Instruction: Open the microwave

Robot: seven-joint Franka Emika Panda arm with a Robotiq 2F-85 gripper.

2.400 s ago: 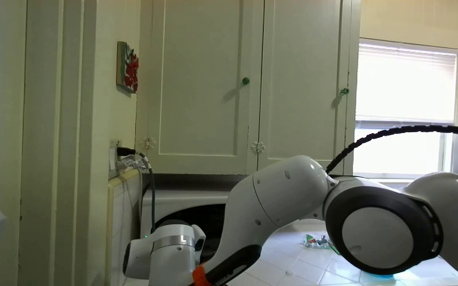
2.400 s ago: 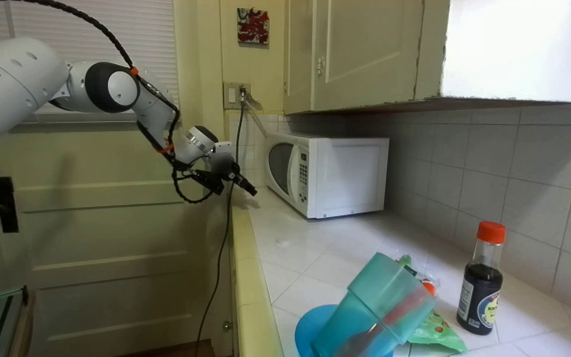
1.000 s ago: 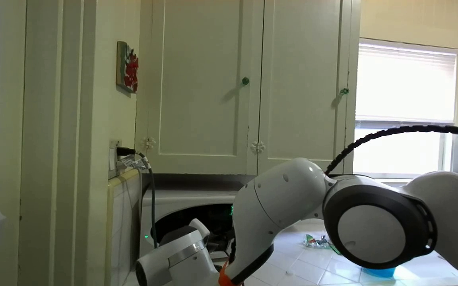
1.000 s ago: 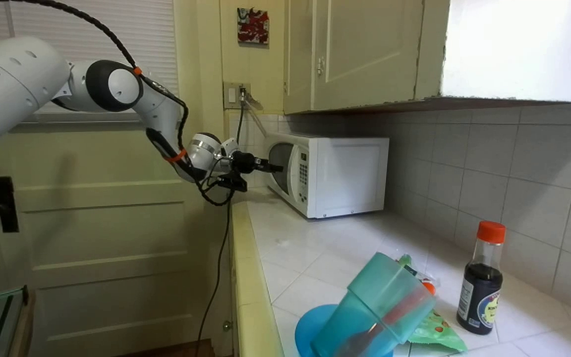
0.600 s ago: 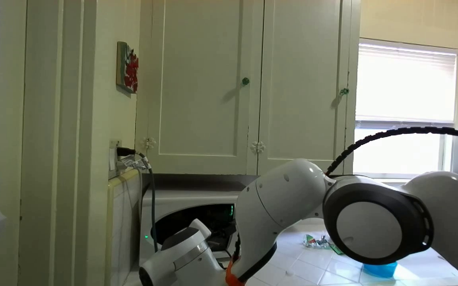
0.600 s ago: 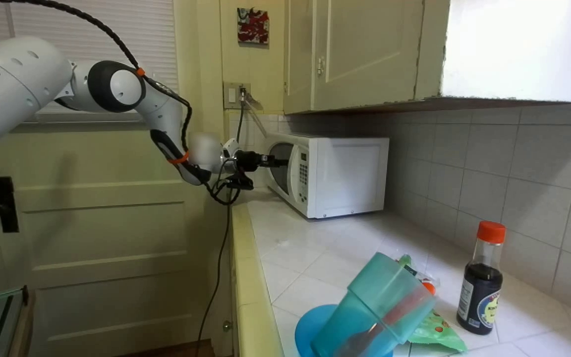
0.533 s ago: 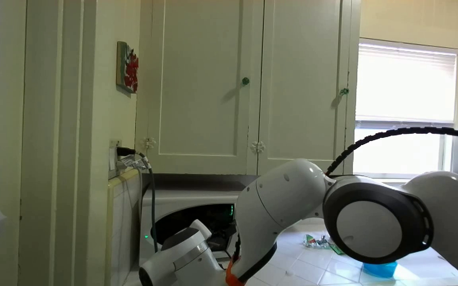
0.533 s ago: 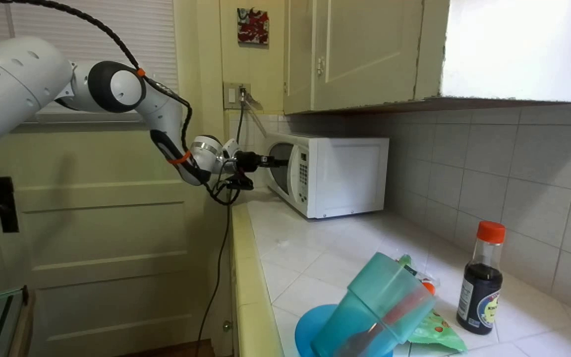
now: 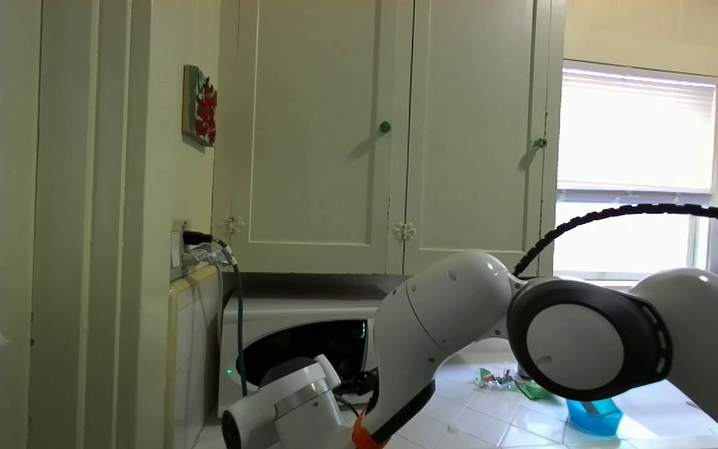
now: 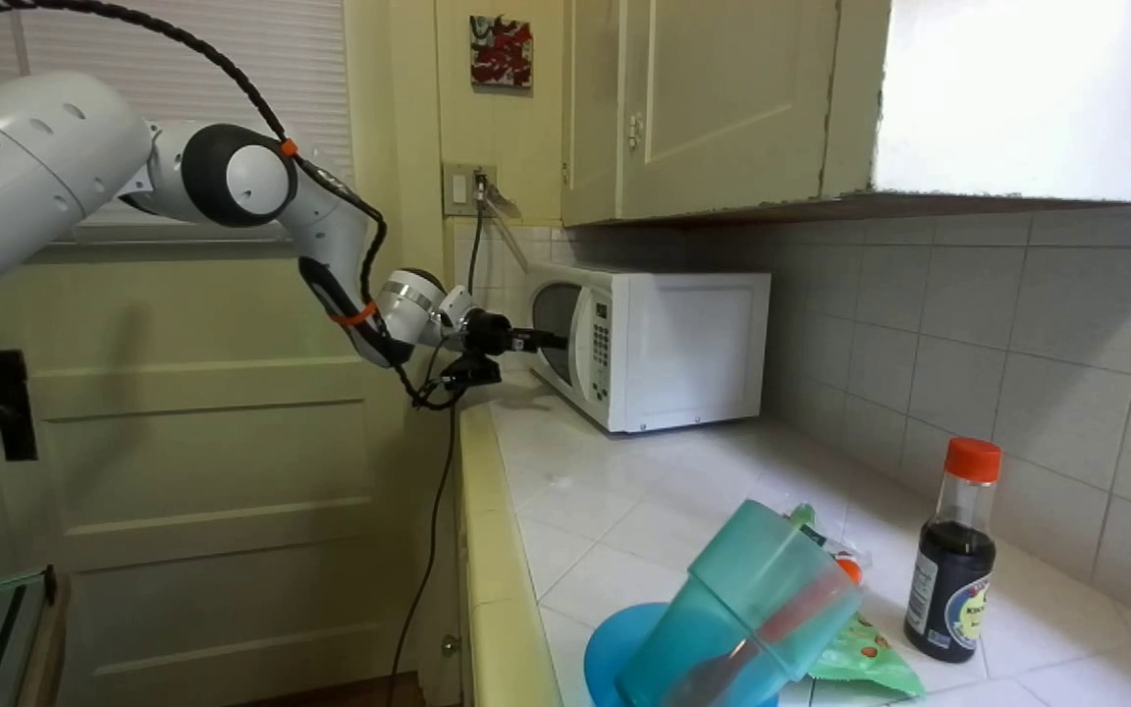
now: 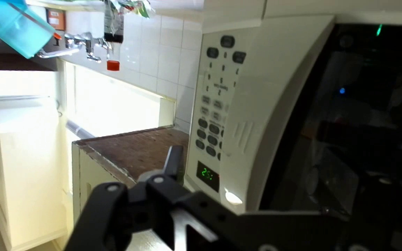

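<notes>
On the counter (image 10: 624,491), the microwave (image 10: 693,344) faces the gripper (image 10: 558,340).

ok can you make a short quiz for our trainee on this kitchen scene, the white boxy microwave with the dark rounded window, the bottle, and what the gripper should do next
1. True or false: the white boxy countertop microwave is shut.

2. Pick one. The cap on the clear bottle of dark liquid is:
a) blue
b) red
c) white

3. Short answer: to open the microwave, what should the black two-fingered gripper probably do next?

Key
1. True.
2. b.
3. Probably line up with the curved white door handle, close on it and pull; the gripper looks open and is near the handle.
</notes>
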